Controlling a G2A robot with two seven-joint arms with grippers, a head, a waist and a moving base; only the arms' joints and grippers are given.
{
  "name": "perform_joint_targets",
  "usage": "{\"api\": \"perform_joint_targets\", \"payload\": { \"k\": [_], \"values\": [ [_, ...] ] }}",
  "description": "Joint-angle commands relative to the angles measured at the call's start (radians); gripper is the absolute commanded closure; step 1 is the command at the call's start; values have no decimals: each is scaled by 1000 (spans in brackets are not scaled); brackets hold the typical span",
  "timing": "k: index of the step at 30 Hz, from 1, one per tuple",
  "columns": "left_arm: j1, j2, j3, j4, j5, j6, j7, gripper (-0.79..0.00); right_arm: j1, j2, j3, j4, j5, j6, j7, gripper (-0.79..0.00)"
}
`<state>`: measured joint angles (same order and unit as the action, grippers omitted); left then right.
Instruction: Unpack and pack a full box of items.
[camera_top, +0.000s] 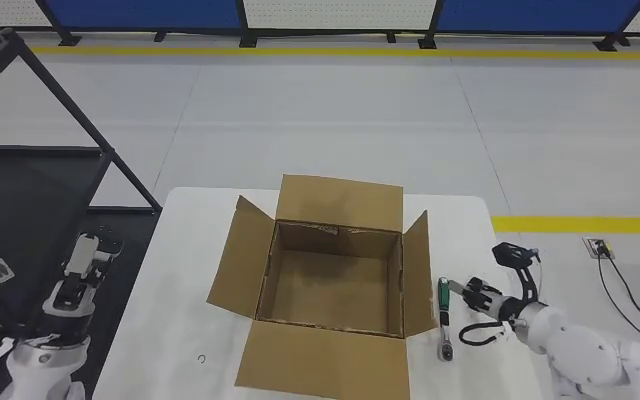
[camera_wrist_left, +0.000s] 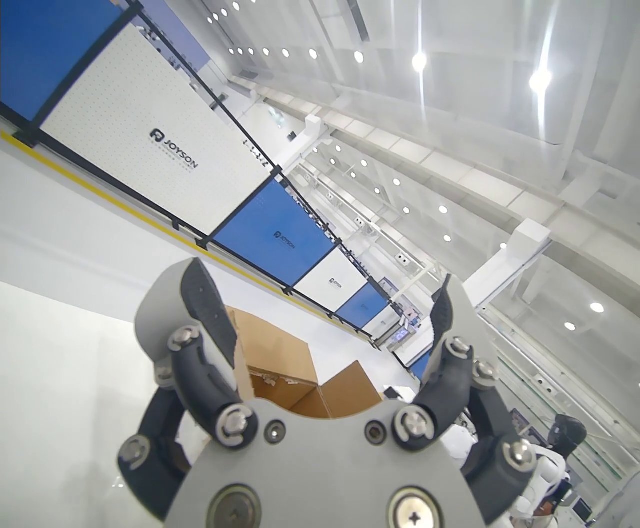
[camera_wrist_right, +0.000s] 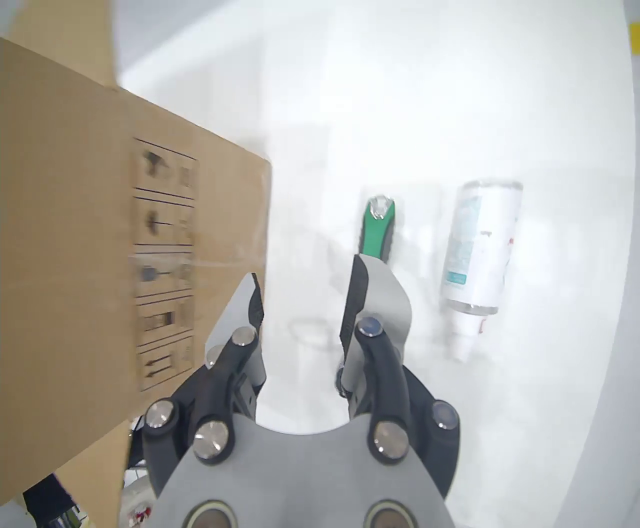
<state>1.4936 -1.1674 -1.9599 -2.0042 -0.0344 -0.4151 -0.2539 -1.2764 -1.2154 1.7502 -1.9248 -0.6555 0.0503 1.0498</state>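
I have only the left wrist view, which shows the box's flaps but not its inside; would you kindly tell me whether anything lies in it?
Observer: In the top view the box is open and only its bare cardboard floor shows inside.
Operator: Thank you. Where are the items, then?
Observer: A green-handled ratchet lies on the table beside the box, on the right arm's side.
Operator: Is the right gripper holding it?
Observer: No, the right gripper has its jaws open with nothing between them.

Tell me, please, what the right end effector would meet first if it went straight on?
Probably the bare table, between the box and the green-handled ratchet, though depth is unclear.
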Motion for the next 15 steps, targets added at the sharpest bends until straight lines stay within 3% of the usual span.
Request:
{"api": "perform_joint_targets", "payload": {
  "k": [1,2,7,13,15],
  "values": [
    [5,1,-17,14,-7,5,-5,-785,-33,-1,22,-62,59,-35,-73,-606],
    [9,1,-23,17,-12,6,-9,-785,-48,-1,28,-84,79,-56,-101,-690],
    [40,3,-48,38,-48,18,-49,-785,-98,-3,30,-171,126,-124,-238,-773],
    [73,8,-47,88,10,6,-116,-785,-90,0,5,-188,227,-217,-289,-785],
    [79,9,-44,105,32,2,-130,-785,-80,4,-7,-168,290,-264,-236,-785]
  ]
}}
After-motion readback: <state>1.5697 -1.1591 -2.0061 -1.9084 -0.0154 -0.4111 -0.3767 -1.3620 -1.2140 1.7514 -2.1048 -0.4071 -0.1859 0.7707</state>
